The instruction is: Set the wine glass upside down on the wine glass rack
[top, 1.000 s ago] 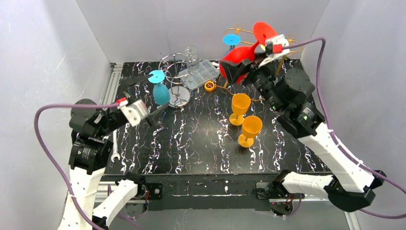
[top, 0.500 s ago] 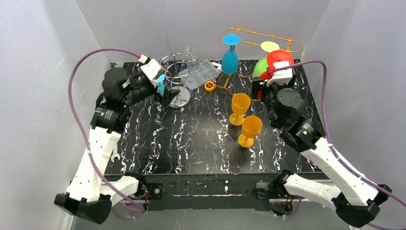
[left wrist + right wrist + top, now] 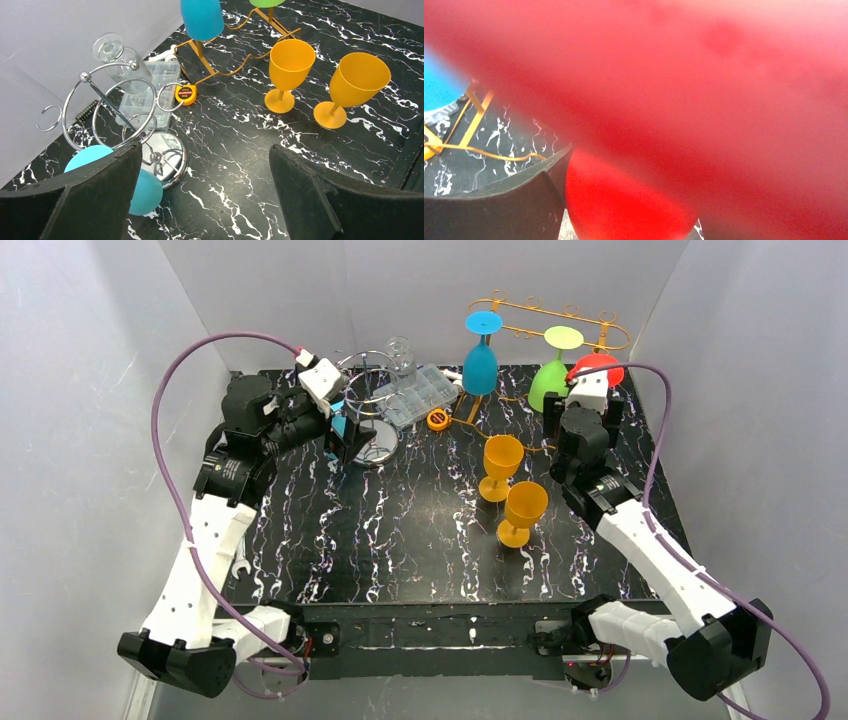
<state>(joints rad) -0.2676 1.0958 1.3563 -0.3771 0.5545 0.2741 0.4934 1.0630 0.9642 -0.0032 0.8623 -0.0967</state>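
The red wine glass [image 3: 624,200] is held foot-up at the right end of the gold wine glass rack [image 3: 520,312]. My right gripper [image 3: 584,410] is shut on its bowl. In the top view only its red foot [image 3: 598,369] shows above the wrist. A blue glass [image 3: 481,365] and a green glass [image 3: 546,386] hang upside down on the same rack. My left gripper [image 3: 205,200] is open and empty over the table, its left finger [image 3: 95,200] just in front of a teal glass [image 3: 146,192] at the chrome stand [image 3: 167,157].
Two orange goblets [image 3: 501,466] [image 3: 522,511] stand upright mid-table. A yellow tape measure [image 3: 438,419] and a clear plastic box [image 3: 415,393] lie behind them. A clear glass [image 3: 117,52] sits by the chrome stand. A wrench [image 3: 240,565] lies at the left edge.
The right arm carried the red glass from the rack's middle to its right end and turned it foot-up. The left arm came down a little at the chrome stand.
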